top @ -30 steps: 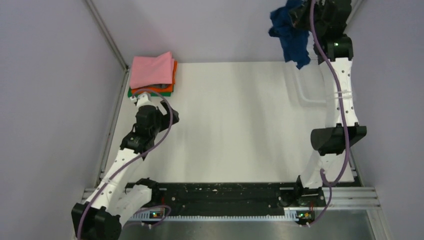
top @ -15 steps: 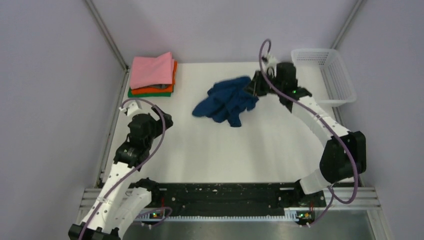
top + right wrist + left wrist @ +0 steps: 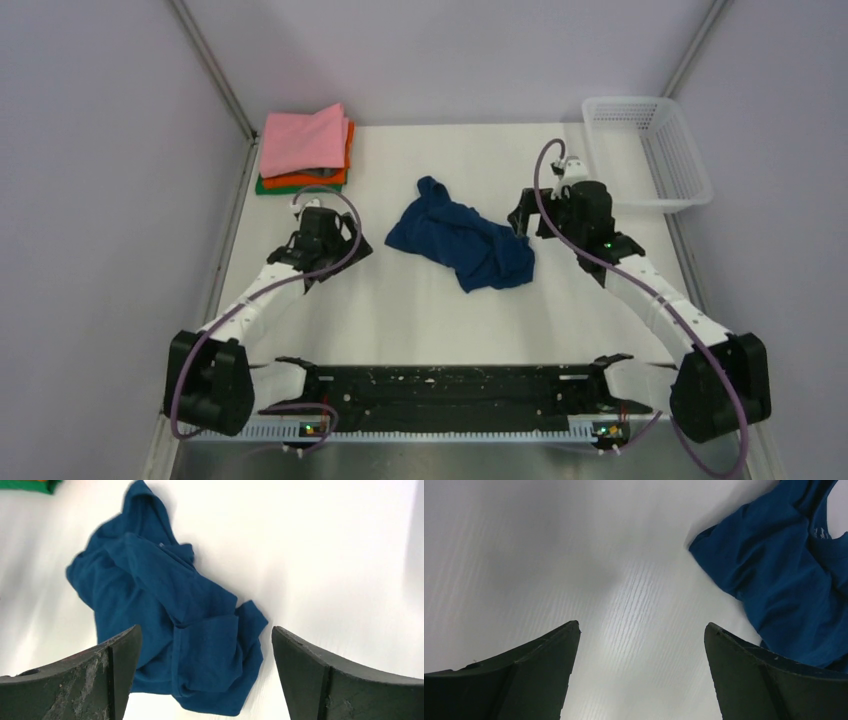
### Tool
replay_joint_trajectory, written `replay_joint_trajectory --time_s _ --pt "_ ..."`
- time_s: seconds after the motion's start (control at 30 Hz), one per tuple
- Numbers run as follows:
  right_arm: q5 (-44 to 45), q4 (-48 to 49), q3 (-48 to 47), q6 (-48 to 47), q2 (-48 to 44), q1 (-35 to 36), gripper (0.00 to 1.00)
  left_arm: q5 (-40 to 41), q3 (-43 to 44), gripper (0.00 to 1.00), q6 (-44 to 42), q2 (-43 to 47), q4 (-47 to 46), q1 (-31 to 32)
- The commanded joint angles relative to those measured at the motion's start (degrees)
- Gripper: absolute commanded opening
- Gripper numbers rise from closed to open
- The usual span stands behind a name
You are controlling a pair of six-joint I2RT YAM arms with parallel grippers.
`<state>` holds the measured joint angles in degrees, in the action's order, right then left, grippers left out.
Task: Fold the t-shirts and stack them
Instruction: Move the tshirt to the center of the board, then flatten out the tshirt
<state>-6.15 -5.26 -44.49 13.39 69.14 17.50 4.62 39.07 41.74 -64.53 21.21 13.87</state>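
A crumpled navy t-shirt [image 3: 460,243] lies loose at the middle of the white table [image 3: 600,330]. My right gripper [image 3: 520,218] stands open just right of it, touching nothing. In the right wrist view the t-shirt's bunched end [image 3: 165,615] lies on the table below and between the spread fingers of the right gripper [image 3: 206,628]. My left gripper [image 3: 338,262] is open to the left of the cloth. Its wrist view shows bare table under the left gripper [image 3: 641,624] and the navy t-shirt [image 3: 784,565] at the upper right. Folded pink [image 3: 300,140], orange [image 3: 335,178] and green [image 3: 268,186] t-shirts are stacked at the back left.
A white mesh basket [image 3: 632,101] sits at the back right corner. Grey walls and metal frame posts close in the table on three sides. The arms' bases stand on a black rail [image 3: 450,385] along the near edge.
My right arm carried the navy t-shirt from high at the back right down to the table's middle, then opened and let it go. The left gripper moved down, towards the table.
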Motion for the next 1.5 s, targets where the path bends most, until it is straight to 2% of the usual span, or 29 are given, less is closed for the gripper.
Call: replay_joint_trajectory --time_s 0.0,0.1,0.2,0.4,0.5,0.57,0.77,1.03,1.13,1.23,1.33,1.47 --pt "-1.6 -0.8 -1.0 -3.6 -3.6 0.0 0.99 -3.7 9.8 0.99 -4.0 -8.6 -7.8 -0.6" --pt "-5.3 -4.1 -1.2 -2.0 -3.3 0.1 0.98 -6.0 19.1 0.99 -7.6 -16.8 -7.2 -0.7" --pt "-8.0 -2.9 1.4 1.2 -3.4 0.7 0.97 -8.6 29.2 0.99 -11.5 -26.5 -6.0 -0.7" --pt "-2.8 -5.1 3.3 5.3 -1.4 1.6 0.97 -22.0 52.5 0.99 -18.4 -48.2 -2.2 -0.4" --pt "-0.7 -5.5 4.1 6.8 -1.0 1.7 0.98 -25.4 62.9 0.99 -20.5 -58.5 1.2 0.3" --pt "0.0 -5.6 4.4 7.6 -1.2 1.7 0.98 -24.7 67.8 0.99 -22.0 -62.4 2.7 1.3" --pt "0.7 -5.5 5.2 8.0 -1.4 1.6 0.98 -23.9 73.4 0.99 -22.8 -68.1 1.6 3.8" --pt "0.4 -5.4 6.1 8.3 -0.7 1.7 0.98 -25.0 74.9 0.98 -22.4 -71.6 2.5 4.8" --pt "0.3 -5.4 6.4 8.3 -0.4 1.7 0.98 -24.9 74.8 0.88 -22.8 -72.0 2.9 5.7" --pt "0.3 -4.9 6.7 8.2 -0.6 1.6 0.96 -23.7 74.8 0.61 -23.1 -72.2 3.2 6.4" --pt "-1.2 -3.6 7.2 8.2 0.1 1.7 0.90 -21.2 75.2 0.01 -22.0 -72.0 3.5 6.4" --pt "-4.9 -1.2 6.9 9.2 3.1 1.7 0.82 -18.5 75.1 0.00 -22.5 -70.7 4.9 6.4"
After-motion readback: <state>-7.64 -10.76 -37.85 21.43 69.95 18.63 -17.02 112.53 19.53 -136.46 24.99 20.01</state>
